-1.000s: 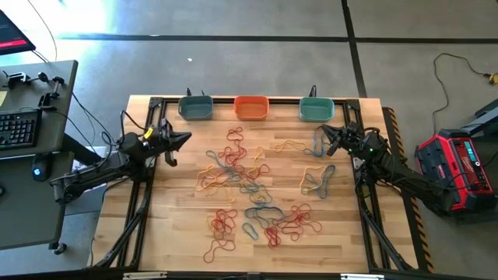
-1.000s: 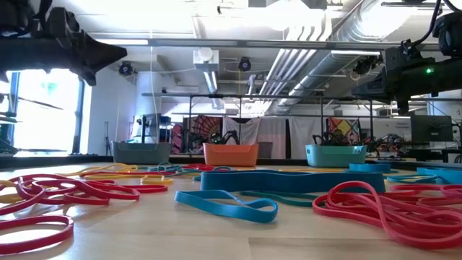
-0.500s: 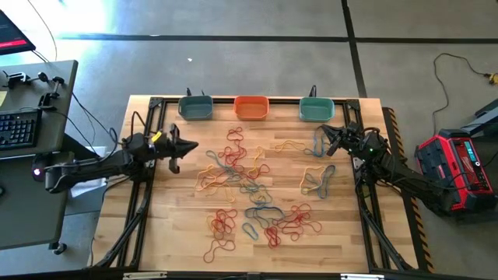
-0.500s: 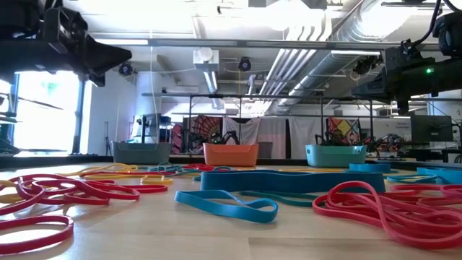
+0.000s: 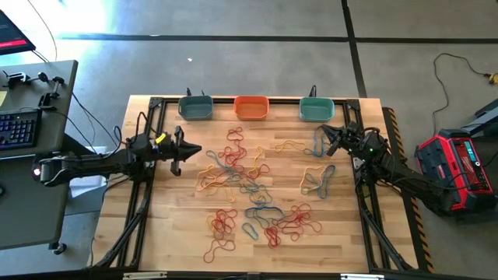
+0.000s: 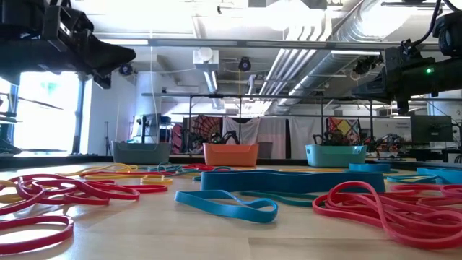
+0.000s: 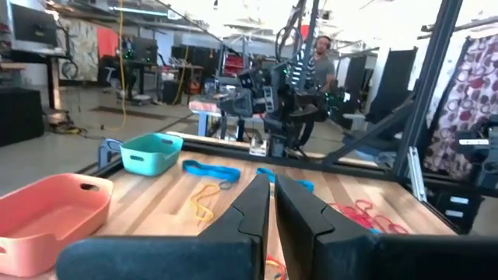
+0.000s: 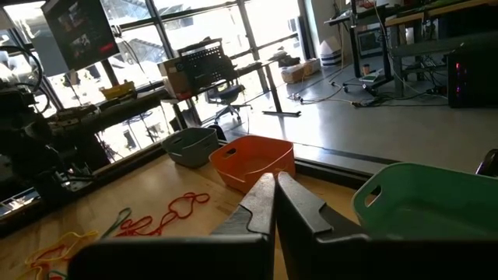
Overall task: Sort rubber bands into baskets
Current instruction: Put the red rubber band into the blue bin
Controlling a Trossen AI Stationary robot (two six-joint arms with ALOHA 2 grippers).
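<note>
We count three baskets (image 5: 251,107), two grippers (image 5: 194,149), and rubber bands (image 5: 249,187) too tangled to number.

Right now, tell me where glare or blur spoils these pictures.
High view: bright glare on the floor above the table. Low view: ceiling lights blow out; the nearest red bands look soft. Left wrist view: its own fingers are blurred. Right wrist view: windows wash out behind the grey tub.

High view: overhead, facing down at a slant on the whole tabletop (image 5: 179,225). Low view: at tabletop level, close to the nearest rubber bands (image 6: 238,206), facing the baskets. Each wrist view looks forward across the tabletop. All views share the orange basket (image 5: 251,107)
</note>
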